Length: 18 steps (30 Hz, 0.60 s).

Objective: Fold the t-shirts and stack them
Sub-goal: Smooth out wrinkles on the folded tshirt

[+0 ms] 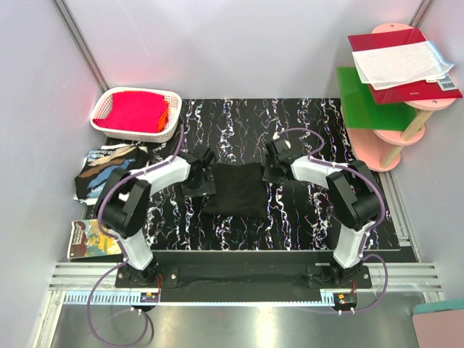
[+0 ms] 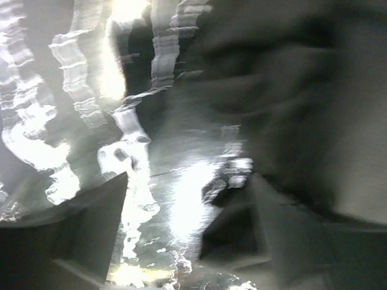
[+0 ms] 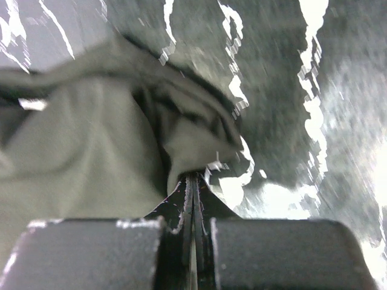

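Marbled tabletop (image 1: pixel 312 123), folded t-shirt (image 1: pixel 235 190) lengthwise left-to-right.

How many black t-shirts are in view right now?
2. The central t-shirt lies mid-way across the black marbled mat. A crumpled printed t-shirt sits left of it, below the white basket. The flat printed item at near-left might be a third, but that is unclear.
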Each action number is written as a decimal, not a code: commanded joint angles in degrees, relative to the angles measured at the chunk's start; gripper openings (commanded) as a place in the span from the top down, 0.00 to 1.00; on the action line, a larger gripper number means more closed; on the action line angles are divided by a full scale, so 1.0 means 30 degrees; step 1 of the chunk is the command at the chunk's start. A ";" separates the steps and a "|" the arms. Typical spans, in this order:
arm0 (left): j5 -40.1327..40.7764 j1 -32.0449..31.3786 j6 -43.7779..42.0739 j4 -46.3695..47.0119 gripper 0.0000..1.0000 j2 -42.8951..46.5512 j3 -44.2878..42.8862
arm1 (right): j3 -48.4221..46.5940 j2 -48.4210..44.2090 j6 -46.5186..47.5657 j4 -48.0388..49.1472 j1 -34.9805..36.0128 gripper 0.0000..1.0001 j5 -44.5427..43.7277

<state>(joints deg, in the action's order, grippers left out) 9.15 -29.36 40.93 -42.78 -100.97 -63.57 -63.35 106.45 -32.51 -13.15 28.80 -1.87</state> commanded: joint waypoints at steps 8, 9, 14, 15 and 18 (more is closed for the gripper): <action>-0.0080 0.1994 0.1885 0.1629 0.01 0.4329 0.2467 | 0.1166 -0.1824 0.0437 -0.1331 -0.0048 1.00 -0.0139; -0.0612 0.2285 0.2030 0.2592 0.02 0.4533 0.3108 | 0.1137 -0.1794 0.0495 -0.1360 -0.0048 1.00 -0.0139; -0.3860 0.3049 0.2792 0.6287 0.07 0.5792 0.5454 | 0.1225 -0.1618 0.0554 -0.1389 -0.0048 1.00 -0.0139; -0.3811 0.3137 0.2967 0.6873 0.07 0.6520 0.5980 | 0.1254 -0.1560 0.0554 -0.1389 -0.0077 1.00 -0.0139; -0.3840 0.3371 0.3203 0.8104 0.07 0.8363 0.6861 | 0.1313 -0.1442 0.0583 -0.1360 -0.0048 1.00 -0.0022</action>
<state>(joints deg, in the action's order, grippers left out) 2.02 -20.25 48.21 -29.30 -84.25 -45.39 -59.96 102.98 -31.86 -15.90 28.80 -1.91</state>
